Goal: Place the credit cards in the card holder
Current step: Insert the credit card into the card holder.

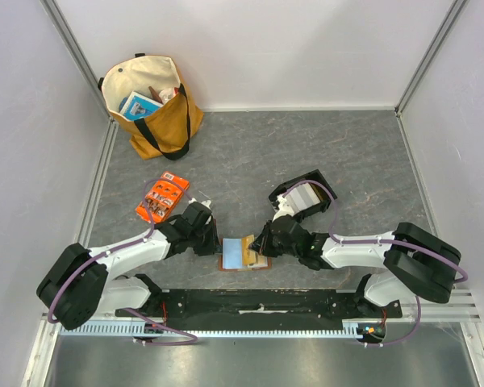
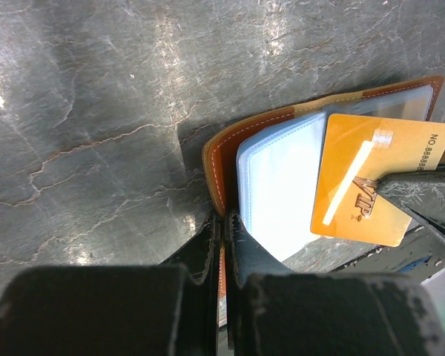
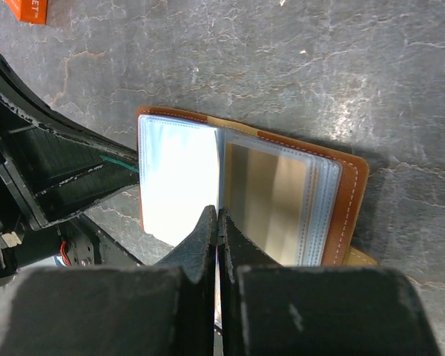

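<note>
The card holder is a tan-brown leather wallet lying open on the grey table between the two arms, its clear plastic sleeves showing. My left gripper is shut on the left leather cover, which sits as a thin brown strip between the jaws. My right gripper is shut on a gold-orange credit card printed "VIP". The card lies slanted over the sleeves, its far edge at the wallet's right half. In the right wrist view the card runs edge-on between the shut jaws, with the wallet just beyond.
A black open tray with pale grey cards stands behind the right arm. An orange printed packet lies behind the left arm. A tan tote bag stands at the back left. White walls enclose the table.
</note>
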Robot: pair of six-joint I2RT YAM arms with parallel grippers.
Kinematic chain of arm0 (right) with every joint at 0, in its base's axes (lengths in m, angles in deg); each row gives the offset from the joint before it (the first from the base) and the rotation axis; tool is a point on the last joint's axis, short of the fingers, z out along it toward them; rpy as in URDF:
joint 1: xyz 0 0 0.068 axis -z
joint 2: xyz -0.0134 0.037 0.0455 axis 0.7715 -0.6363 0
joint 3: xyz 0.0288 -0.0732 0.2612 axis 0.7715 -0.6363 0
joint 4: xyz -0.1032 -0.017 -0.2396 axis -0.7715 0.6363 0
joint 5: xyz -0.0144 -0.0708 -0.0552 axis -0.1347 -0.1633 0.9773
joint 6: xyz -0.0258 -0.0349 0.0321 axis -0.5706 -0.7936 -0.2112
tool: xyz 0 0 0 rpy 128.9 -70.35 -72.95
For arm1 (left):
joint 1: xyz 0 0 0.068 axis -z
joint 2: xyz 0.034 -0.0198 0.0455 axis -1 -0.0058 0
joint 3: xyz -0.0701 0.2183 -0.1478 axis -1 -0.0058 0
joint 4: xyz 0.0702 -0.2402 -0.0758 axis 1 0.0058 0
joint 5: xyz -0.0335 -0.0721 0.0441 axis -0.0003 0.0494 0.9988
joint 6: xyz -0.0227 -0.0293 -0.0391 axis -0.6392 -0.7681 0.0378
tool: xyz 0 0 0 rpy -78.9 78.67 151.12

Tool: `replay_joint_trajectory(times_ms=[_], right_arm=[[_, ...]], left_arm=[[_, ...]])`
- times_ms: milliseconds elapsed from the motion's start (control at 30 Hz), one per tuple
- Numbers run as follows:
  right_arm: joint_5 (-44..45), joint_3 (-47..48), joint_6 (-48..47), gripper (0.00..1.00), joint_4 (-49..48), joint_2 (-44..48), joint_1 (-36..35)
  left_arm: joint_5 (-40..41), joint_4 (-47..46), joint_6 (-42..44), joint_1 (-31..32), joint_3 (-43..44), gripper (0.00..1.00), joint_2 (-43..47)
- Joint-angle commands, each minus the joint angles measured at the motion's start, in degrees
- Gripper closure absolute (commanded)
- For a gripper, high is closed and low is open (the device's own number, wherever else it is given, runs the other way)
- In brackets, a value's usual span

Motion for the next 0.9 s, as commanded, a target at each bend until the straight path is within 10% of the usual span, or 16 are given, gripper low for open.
replay_joint_trajectory(times_ms=[0, 867], right_arm=[[-1.0, -1.4, 0.3, 1.00, -1.8, 1.9, 1.3], [-0.5, -5.4, 4.8, 1.00, -2.3, 0.7, 2.1]], left_arm=[[2.0, 0.4, 0.4, 0.2, -0.1, 0.98, -0.9], [1.9, 0.1, 0.1, 0.2, -0.2, 0.98, -1.4]])
